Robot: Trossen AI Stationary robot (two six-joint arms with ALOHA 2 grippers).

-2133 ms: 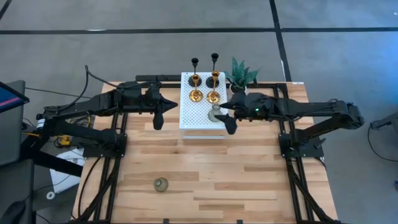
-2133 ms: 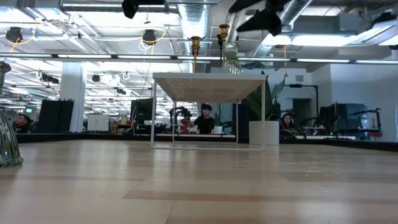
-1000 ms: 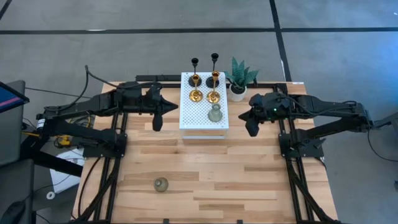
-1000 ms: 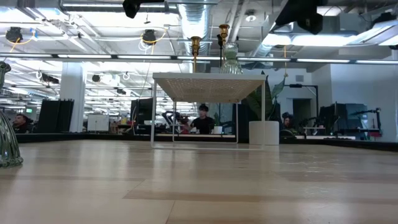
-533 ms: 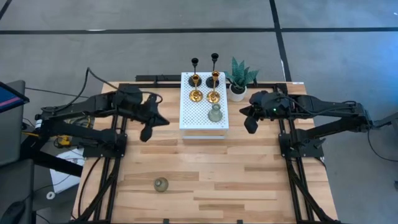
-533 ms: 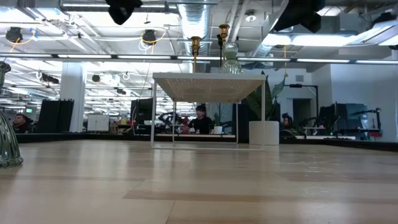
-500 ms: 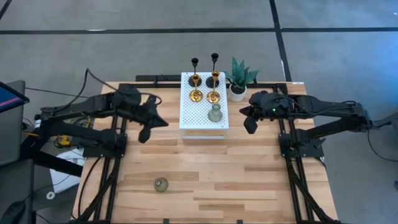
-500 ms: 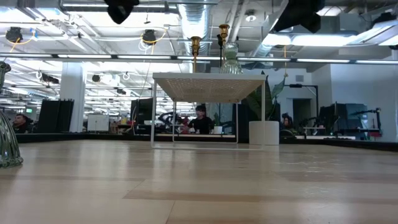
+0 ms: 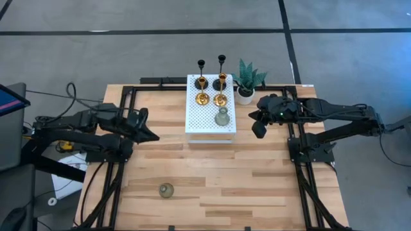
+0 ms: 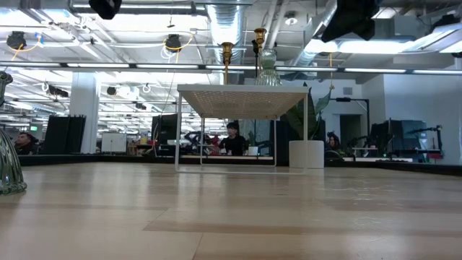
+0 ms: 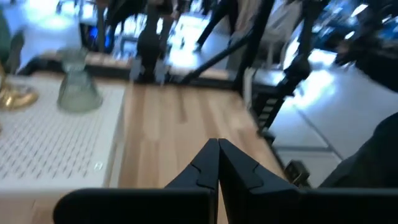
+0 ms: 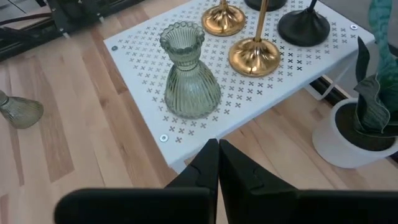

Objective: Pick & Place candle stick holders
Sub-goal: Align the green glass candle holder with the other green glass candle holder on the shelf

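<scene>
High view shows 2nd green holder (image 9: 166, 190), lone on table (image 9: 225, 173)

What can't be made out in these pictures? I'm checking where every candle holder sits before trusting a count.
- Black holders: the high view shows thin stems; the right wrist view cuts them off at its edge.
- Green glass holder on the table: cut by the low view's edge.
- Left claw: shut, but the left wrist view is blurred, so the white shelf and its holders are smeared.
- Right claw: shut, empty.
</scene>
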